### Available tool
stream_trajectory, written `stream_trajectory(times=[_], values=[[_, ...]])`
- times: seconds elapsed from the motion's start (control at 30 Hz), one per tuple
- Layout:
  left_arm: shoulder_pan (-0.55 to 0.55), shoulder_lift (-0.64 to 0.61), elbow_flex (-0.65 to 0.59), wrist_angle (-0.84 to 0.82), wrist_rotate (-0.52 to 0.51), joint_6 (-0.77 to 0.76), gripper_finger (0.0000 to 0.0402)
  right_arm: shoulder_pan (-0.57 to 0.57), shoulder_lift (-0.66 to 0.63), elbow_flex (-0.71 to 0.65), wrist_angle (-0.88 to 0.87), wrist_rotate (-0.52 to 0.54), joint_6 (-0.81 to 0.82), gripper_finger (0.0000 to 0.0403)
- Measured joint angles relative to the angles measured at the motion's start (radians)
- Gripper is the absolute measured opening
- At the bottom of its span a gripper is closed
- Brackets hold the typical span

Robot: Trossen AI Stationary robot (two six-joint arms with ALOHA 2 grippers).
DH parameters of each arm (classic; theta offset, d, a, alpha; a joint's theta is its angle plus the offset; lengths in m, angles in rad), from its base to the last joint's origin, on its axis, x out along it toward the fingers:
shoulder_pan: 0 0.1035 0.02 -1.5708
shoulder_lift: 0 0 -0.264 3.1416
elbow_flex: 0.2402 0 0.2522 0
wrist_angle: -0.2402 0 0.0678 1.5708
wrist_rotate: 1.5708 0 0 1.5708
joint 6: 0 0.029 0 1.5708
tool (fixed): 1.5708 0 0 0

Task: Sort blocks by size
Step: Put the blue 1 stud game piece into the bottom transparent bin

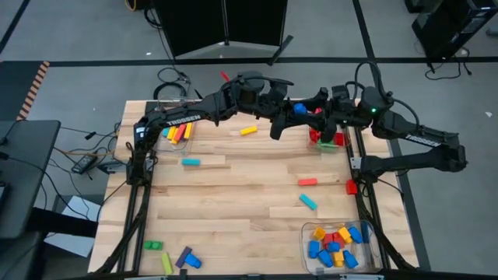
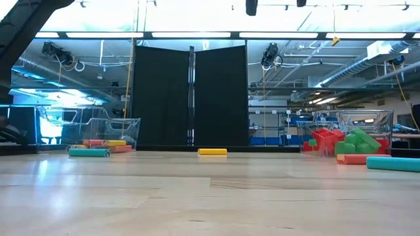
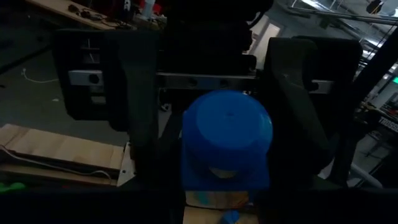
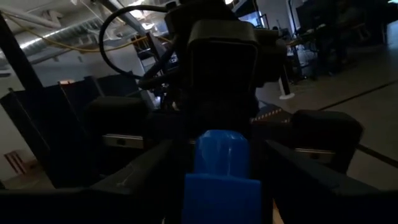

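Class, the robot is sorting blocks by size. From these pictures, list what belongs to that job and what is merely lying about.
Part of the job:
- blue block between the left gripper and right gripper
- yellow block, red block, teal block loose on the table
- clear bins holding sorted blocks

Lying about:
- cables beside the table
- black screen behind the table

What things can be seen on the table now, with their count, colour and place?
blue block: one, blue, held up between both grippers above the far edge
yellow block: one, yellow, far middle
teal bars: two, teal, left of centre and right of centre
red bar: one, red, right of centre
near right bin: one, clear, blue, yellow, red blocks inside
left gripper: shut on the blue block
right gripper: meeting it at the block
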Motion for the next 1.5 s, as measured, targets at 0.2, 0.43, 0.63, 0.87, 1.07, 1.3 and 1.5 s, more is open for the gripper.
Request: stream_trajectory(times=[0.2,0.43,0.63,0.87,1.07,1.3,1.5], values=[[0.0,0.0,0.0,-0.002,-0.005,-0.001,0.0138,0.0,0.0,0.0,0.002,0.004,-0.013,0.0172],[-0.001,0.0,0.0,-0.005,-0.007,0.001,0.014,-0.001,0.0,0.0,0.0,0.004,-0.021,0.014],[-0.001,0.0,0.0,-0.007,0.001,-0.007,0.0167,0.0,0.0,0.0,0.001,0.004,-0.031,0.014],[-0.001,0.0,0.0,-0.013,0.001,-0.01,0.0224,0.0,0.0,0.0,0.001,-0.007,-0.023,0.014],[0.01,0.0,0.0,-0.01,0.011,-0.002,0.0243,-0.002,-0.017,-0.001,-0.01,-0.005,-0.009,0.014],[0.046,-0.001,0.0,-0.083,0.087,-0.034,0.0243,-0.024,-0.077,-0.002,-0.154,0.024,0.008,0.014],[0.04,-0.001,0.0,-0.243,0.031,0.019,0.0243,-0.022,-0.159,-0.002,-0.299,0.028,0.063,0.014]])
